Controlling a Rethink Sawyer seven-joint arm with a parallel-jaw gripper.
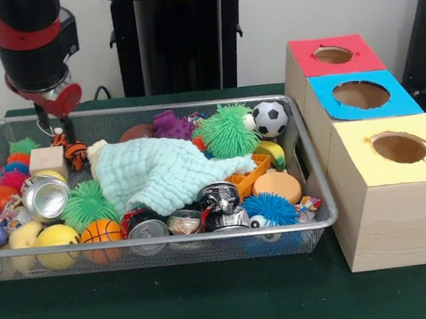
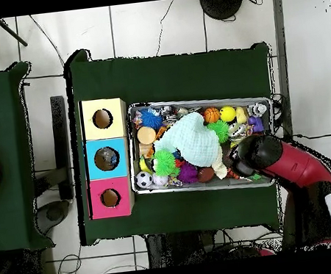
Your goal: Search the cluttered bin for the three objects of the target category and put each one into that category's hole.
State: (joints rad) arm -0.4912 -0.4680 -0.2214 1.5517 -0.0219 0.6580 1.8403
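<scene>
A large shallow bin of silver wire mesh with a rounded metal rim (image 1: 169, 243) (image 2: 204, 187) rests on a dark green cloth-covered table (image 1: 214, 305) (image 2: 169, 76). Just beside the bin, at the right in the front view, stands a row of three pale wooden boxes, each with a round hole in its coloured top: a yellow-topped box (image 1: 400, 184) (image 2: 103, 118), a blue-topped box (image 1: 360, 96) (image 2: 106, 158) and a red-topped box (image 1: 333, 55) (image 2: 110, 197).

Inside the bin a crumpled mint-green knitted cloth (image 1: 164, 173) (image 2: 195, 139) lies over the middle of the clutter. Around the cloth sit a black-and-white soccer ball (image 1: 271, 118) (image 2: 144, 180), a green spiky rubber ball (image 1: 227, 131), a small orange basketball (image 1: 100, 232) (image 2: 211, 115) and a crushed silver drink can (image 1: 46, 198).

The red and black arm (image 1: 30, 42) (image 2: 290, 162) comes down over the bin's far left corner in the front view, its gripper (image 1: 54, 130) low among the toys there; its fingers are apart.

Beyond the table the floor is pale tile (image 2: 148, 26), with a black pedestal (image 1: 180, 36) against a light wall.
</scene>
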